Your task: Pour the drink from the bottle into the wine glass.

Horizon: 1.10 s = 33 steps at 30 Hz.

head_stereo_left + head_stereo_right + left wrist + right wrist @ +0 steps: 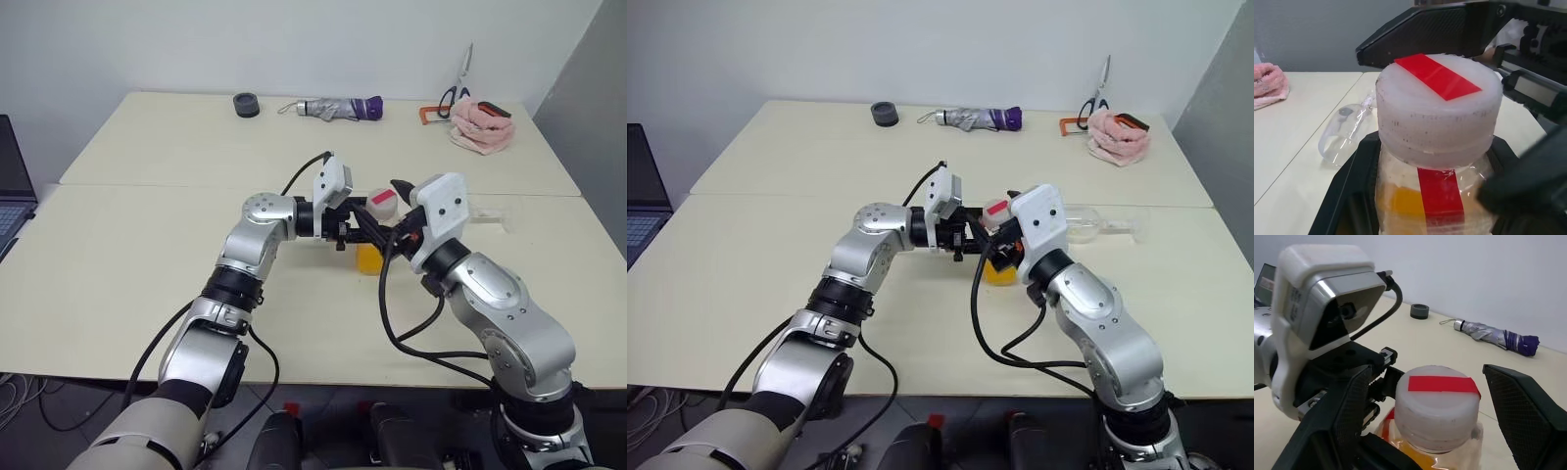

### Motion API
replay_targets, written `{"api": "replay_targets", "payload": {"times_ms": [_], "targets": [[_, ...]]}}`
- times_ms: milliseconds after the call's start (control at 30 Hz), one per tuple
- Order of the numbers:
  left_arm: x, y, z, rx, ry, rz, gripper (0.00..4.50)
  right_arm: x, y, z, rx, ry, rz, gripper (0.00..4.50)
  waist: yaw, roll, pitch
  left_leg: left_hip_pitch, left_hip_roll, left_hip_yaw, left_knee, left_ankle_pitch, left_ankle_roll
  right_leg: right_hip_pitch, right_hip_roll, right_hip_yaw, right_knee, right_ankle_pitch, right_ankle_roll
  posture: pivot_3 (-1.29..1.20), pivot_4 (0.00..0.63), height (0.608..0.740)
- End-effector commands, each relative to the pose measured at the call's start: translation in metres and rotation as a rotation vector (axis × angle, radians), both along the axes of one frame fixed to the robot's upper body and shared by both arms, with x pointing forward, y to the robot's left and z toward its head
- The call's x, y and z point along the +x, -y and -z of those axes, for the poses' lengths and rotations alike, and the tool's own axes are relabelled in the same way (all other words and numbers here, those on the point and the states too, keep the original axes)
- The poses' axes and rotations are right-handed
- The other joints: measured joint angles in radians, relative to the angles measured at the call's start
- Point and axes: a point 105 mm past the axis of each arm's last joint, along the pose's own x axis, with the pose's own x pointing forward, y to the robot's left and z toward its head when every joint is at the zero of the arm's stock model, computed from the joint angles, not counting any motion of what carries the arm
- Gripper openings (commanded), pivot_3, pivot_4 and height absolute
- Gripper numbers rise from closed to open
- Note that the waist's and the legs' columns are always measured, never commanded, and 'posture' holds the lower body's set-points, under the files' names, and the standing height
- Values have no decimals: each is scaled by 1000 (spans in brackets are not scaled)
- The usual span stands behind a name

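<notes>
The bottle [370, 245] is small and clear, with a red strip down its side and a white cap [1437, 404] crossed by red tape. The orange drink [1405, 203] fills its lower part. My left gripper [364, 233] comes in from the left, level, and is shut on the bottle's body just below the cap. My right gripper [1437, 396] is open, with one black finger on each side of the cap and a gap on both sides. The wine glass [1085, 223] lies on its side on the table to the right, behind my right hand.
Along the far edge of the table [127, 264] are a dark tape roll [245, 103], a folded purple-and-grey umbrella [338, 108], a pink cloth [482, 125] and scissors [460, 83]. A laptop [12, 191] is at the left edge.
</notes>
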Motion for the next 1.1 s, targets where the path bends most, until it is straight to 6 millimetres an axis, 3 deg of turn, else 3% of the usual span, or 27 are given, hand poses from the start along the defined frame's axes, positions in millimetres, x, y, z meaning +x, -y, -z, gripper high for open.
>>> {"api": "replay_targets", "payload": {"times_ms": [33, 167, 200, 267, 400, 667, 767, 900, 1033, 1100], "targets": [[-3, 1, -15, -21, 66, 19, 2215, -3, 0, -13, 14, 63, -5, 3871, 0, 0, 0, 0, 0, 0, 0, 0, 0, 0, 0, 0, 0, 0, 0, 0, 150, 740], [-2, 1, -14, -18, 68, 16, 2215, -2, -1, -11, 17, 55, -8, 3871, 0, 0, 0, 0, 0, 0, 0, 0, 0, 0, 0, 0, 0, 0, 0, 0, 150, 740], [-2, 1, -14, -17, 68, 16, 2215, -2, -1, -11, 22, 56, -8, 3695, 0, 0, 0, 0, 0, 0, 0, 0, 0, 0, 0, 0, 0, 0, 0, 0, 150, 740], [-3, 1, -13, -15, 68, 16, 2215, -1, -2, -12, 28, 59, -8, 3257, 0, 0, 0, 0, 0, 0, 0, 0, 0, 0, 0, 0, 0, 0, 0, 0, 150, 740], [-3, 1, -13, -11, 69, 17, 2215, -1, -4, -12, 37, 65, -11, 1913, 0, 0, 0, 0, 0, 0, 0, 0, 0, 0, 0, 0, 0, 0, 0, 0, 150, 740], [-3, 0, -12, -4, 70, 22, 2215, -4, -13, -8, 20, 65, -85, 1877, 0, 0, 0, 0, 0, 0, 0, 0, 0, 0, 0, 0, 0, 0, 0, 0, 150, 740], [-6, 0, -13, 8, 71, 48, 2215, -17, -21, -5, -10, 56, -358, 1877, 0, 0, 0, 0, 0, 0, 0, 0, 0, 0, 0, 0, 0, 0, 0, 0, 150, 740], [-12, -1, -15, 43, 95, 108, 2215, -9, 5, -3, -185, -39, -637, 1877, 0, 1, 1, 0, -1, 1, 0, 0, 0, 1, 0, 0, -1, 0, 0, 0, 150, 740], [-11, -1, -19, 49, 112, 118, 2214, 13, 27, -13, -239, -84, -659, 1877, -1, 1, 1, 1, 1, 0, 0, 0, 1, 1, 1, -1, -1, 0, 0, 0, 150, 740], [-11, -2, -19, 47, 119, 112, 2214, 13, 31, -12, -236, -125, -676, 1877, -2, 1, 1, 1, 1, 0, -1, 0, 1, 0, 2, -1, -1, -1, -1, 0, 150, 740]]}}
